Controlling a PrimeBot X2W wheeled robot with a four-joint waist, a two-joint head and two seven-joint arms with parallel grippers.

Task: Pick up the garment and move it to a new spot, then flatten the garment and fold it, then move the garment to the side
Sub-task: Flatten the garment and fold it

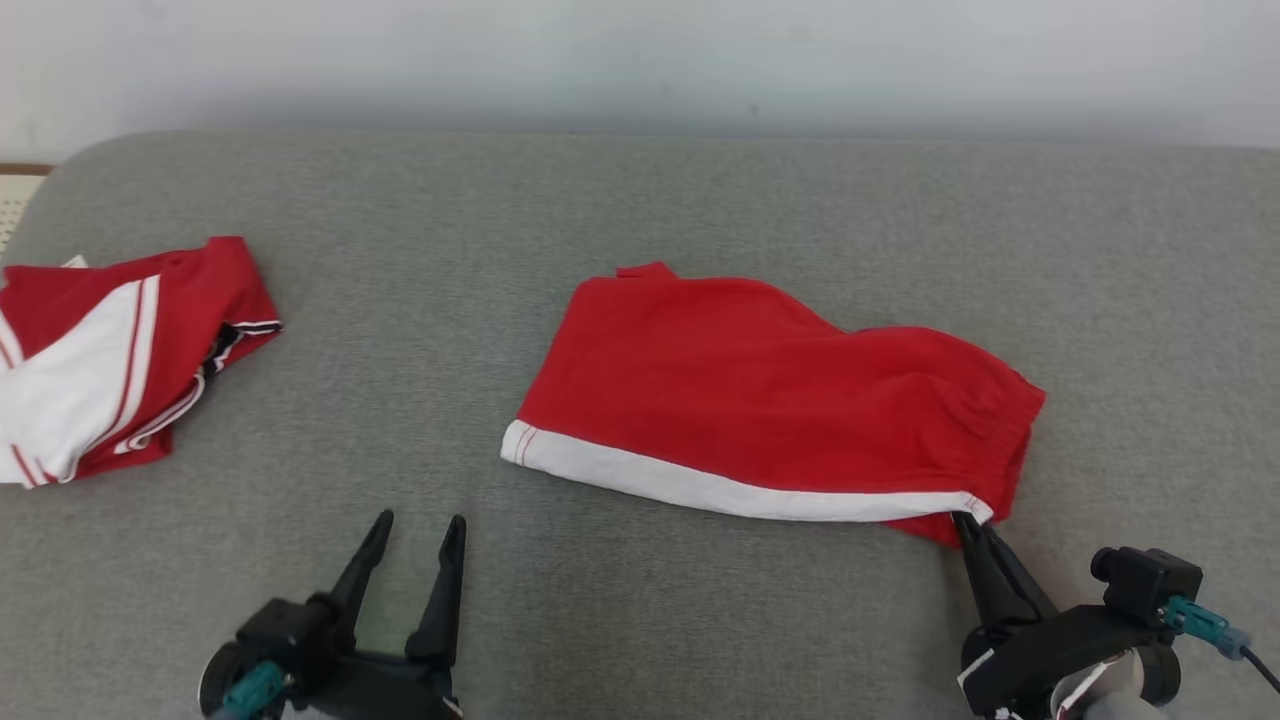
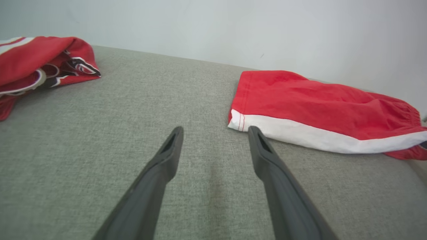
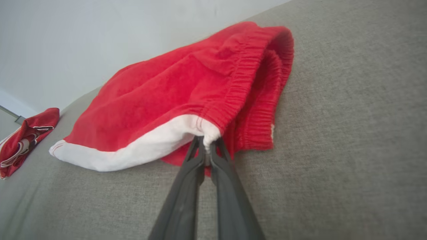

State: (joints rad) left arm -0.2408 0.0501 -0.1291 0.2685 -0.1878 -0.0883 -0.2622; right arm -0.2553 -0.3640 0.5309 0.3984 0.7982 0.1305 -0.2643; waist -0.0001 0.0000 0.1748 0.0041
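The grey fabric-covered surface (image 1: pixel 640 230) takes up most of the head view, with a pale wall (image 1: pixel 640 60) behind it at 12 o'clock.

The garment (image 1: pixel 760 390), a pair of red shorts, lies flat on that surface from the centre out toward 3 o'clock. Its long axis runs from about 10 o'clock to 4 o'clock. The leg hem is the end toward 9 o'clock, and the gathered elastic waistband faces 3 o'clock. A white band runs along the whole near edge, with thin red stitching at each end. No label or writing can be made out on it.

A second garment (image 1: pixel 100 360), red with white stripes, lies crumpled at 9 o'clock, well apart from the shorts. Black-and-white trim shows at its opening, too small to read as lettering.

The right gripper (image 1: pixel 968 520) comes up from 5 o'clock. Its jaws are pinched together on the near waistband corner of the shorts, where the white band ends.

The left gripper (image 1: pixel 420 520) sits at 7 o'clock above bare fabric, jaws spread wide and holding nothing, near the hem end but not touching it.
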